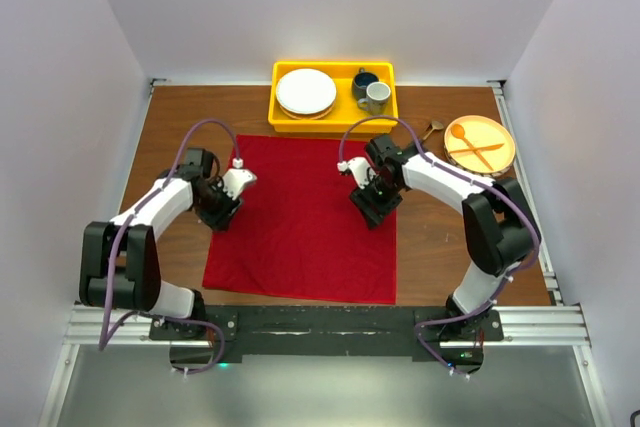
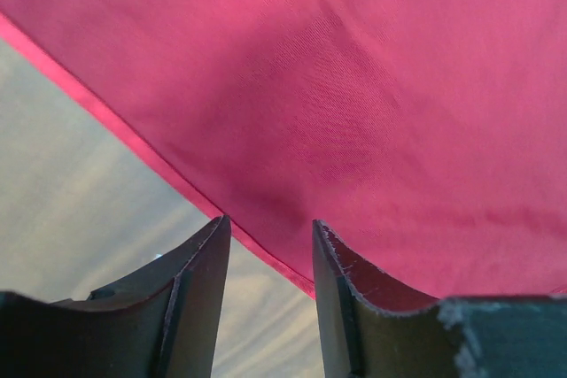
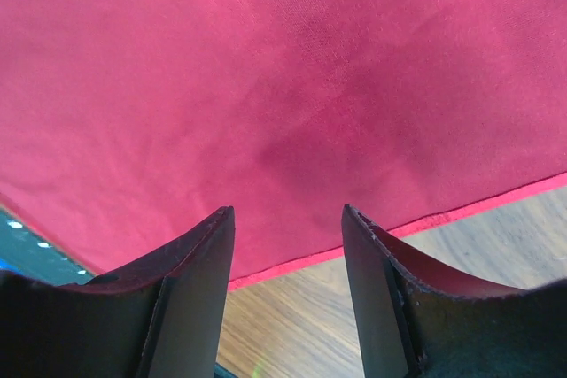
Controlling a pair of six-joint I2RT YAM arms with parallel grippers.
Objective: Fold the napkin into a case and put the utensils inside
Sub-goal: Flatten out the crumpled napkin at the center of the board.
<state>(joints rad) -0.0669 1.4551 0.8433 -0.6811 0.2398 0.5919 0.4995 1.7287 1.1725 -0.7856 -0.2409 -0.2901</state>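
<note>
Left pincer (image 2: 270,221), right pincer (image 3: 286,210) agape, napkin (image 1: 305,222) flat, square, table-aligned

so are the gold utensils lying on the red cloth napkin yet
No, the thin gold metal utensils lie crossed on the round yellowish plate, to the right of the red cloth napkin.

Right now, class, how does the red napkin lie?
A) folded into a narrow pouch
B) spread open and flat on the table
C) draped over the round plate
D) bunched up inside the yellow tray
B: the napkin lies open and flat on the table, in front of the yellow tray, with no fold made yet.
</note>
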